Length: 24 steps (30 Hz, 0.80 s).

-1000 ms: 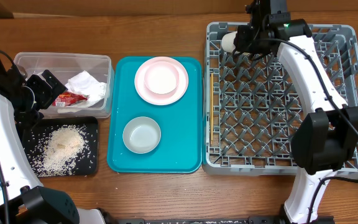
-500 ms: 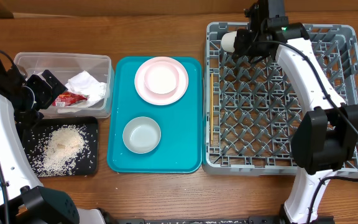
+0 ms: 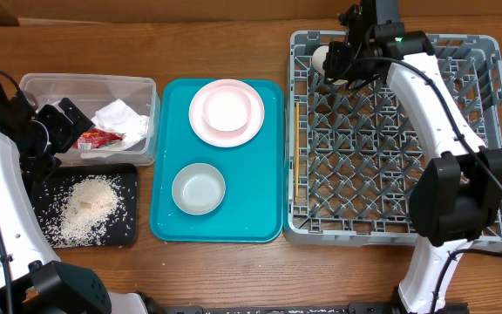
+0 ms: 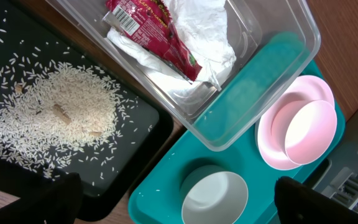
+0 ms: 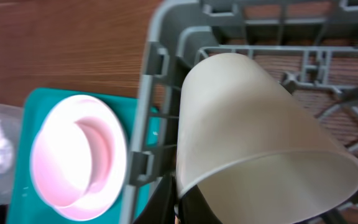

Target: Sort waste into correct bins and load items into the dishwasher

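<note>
At the left edge of the desk (image 3: 234,270), the left tool (image 3: 64,124) hangs spread over the tub (image 3: 50,92) and rice (image 3: 85,205). The pale grey bowl (image 3: 199,188) and pink plate (image 3: 225,113) sit on the teal tray (image 3: 251,201). In the far-left corner of the rack (image 3: 347,231), the right tool (image 3: 338,61) pinches the cup (image 5: 253,124) by its rim. The cup is likely light, stiff and slick, so a rim hold suits it. Pegs (image 3: 364,139) and the rack wall crowd it.

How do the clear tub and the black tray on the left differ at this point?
The clear tub is see-through with tall walls; the black tray is opaque and shallow. The clear tub holds a crumpled napkin and a red wrapper; the black tray holds loose rice. In the overhead view the clear tub sits farther back than the black tray. Both are rectangular and lie left of the teal tray.
</note>
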Available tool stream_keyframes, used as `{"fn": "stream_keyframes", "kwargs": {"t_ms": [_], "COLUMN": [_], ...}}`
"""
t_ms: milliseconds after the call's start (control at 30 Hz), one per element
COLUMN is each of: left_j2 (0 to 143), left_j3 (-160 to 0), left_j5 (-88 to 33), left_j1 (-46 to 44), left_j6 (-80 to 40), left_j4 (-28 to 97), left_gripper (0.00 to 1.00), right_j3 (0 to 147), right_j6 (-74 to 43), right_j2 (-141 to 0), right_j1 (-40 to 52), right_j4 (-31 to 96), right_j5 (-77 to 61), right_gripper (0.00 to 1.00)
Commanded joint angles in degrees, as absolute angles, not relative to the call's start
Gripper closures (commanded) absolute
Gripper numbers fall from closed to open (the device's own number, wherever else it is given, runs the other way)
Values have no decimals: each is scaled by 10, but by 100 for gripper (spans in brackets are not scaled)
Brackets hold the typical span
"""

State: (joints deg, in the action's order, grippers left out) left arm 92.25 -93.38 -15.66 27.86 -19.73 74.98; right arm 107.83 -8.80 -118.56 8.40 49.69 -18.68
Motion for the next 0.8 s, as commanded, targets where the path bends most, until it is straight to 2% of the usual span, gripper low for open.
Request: {"fn": "stream_keyframes", "kwargs": {"t_ms": [0, 200, 467, 767], "left_j2": [918, 918, 918, 918], "left_j3": [-945, -945, -945, -945], "left_j5": [-154, -155, -154, -154], "left_j1": [281, 281, 281, 281], "left_j6": [-203, -203, -203, -203], "left_j4": [747, 747, 747, 747], "left_gripper": [0, 0, 0, 0], "right_j3": [1095, 1094, 1054, 1016], "right_j6": [-86, -39, 2, 20], "right_j2": [-1123, -1112, -1125, -1209], "right_j1": [81, 81, 81, 81], "right_j4": [485, 455, 425, 346], "right_j5": [-275, -474, -486, -537], "right_gripper": [96, 96, 96, 96]}}
